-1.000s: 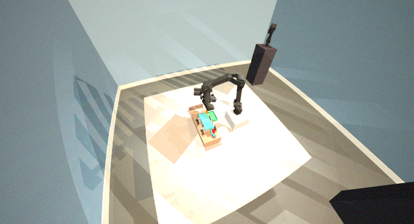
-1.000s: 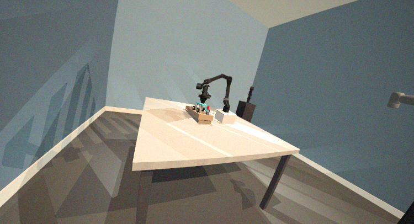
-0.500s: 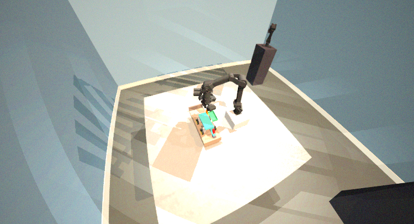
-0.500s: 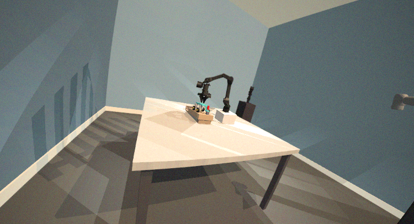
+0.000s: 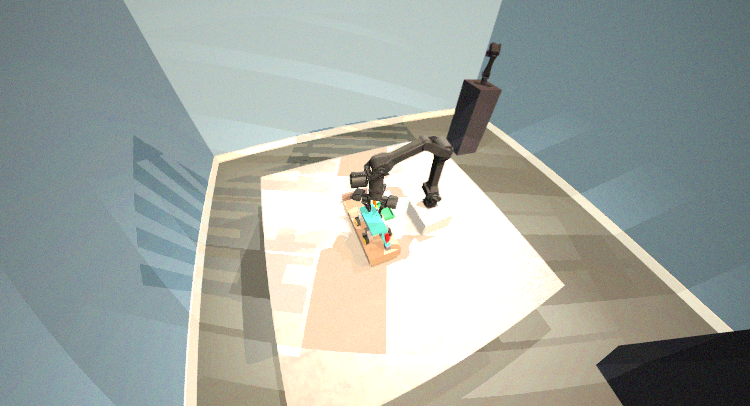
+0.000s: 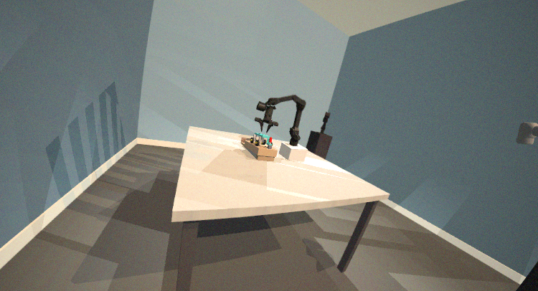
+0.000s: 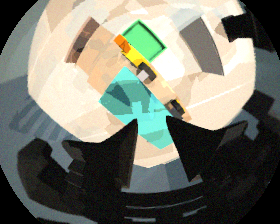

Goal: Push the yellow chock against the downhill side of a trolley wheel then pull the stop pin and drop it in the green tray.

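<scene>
Gripper above trolley, fingers parted, nothing pinched; exterior shows air between tips and deck. Chock on ramp, near a wheel at the ramp's tray-side edge; contact unclear. Tray beyond, open gap to pale block. Top and exterior show red pin at trolley's end; wrist doesn't.

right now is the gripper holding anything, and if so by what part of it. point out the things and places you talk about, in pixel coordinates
Nothing is held: the gripper (image 6: 264,131) (image 7: 151,120) stands open above the teal-topped trolley (image 6: 262,134) (image 7: 126,92), its fingertips apart.
</scene>
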Robot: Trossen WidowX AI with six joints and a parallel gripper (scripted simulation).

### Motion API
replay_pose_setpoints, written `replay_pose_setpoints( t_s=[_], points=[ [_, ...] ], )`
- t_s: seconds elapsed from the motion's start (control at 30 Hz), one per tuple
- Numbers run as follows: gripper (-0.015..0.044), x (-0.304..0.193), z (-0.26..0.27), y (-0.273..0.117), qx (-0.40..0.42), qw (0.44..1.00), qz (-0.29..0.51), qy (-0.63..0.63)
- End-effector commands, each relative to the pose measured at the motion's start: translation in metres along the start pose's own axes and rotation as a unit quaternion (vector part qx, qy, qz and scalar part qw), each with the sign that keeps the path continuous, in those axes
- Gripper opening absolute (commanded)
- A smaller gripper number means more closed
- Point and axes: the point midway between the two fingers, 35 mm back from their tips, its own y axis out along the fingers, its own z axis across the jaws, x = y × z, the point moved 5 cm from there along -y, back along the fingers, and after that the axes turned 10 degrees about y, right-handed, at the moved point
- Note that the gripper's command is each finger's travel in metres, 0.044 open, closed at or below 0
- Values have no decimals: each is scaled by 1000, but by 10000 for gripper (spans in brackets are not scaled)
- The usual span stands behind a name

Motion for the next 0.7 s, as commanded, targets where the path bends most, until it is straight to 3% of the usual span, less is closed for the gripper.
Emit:
replay_pose_setpoints(
  t_s=[0.0, 0.3, 0.67],
  points=[
    [190, -23, -20, -1, -21, 995, 13, -99],
    [190, -66, -73, -2, -67, 945, 42, -317],
    [190, -67, -75, 4, -68, 944, 42, -321]
  ],
)
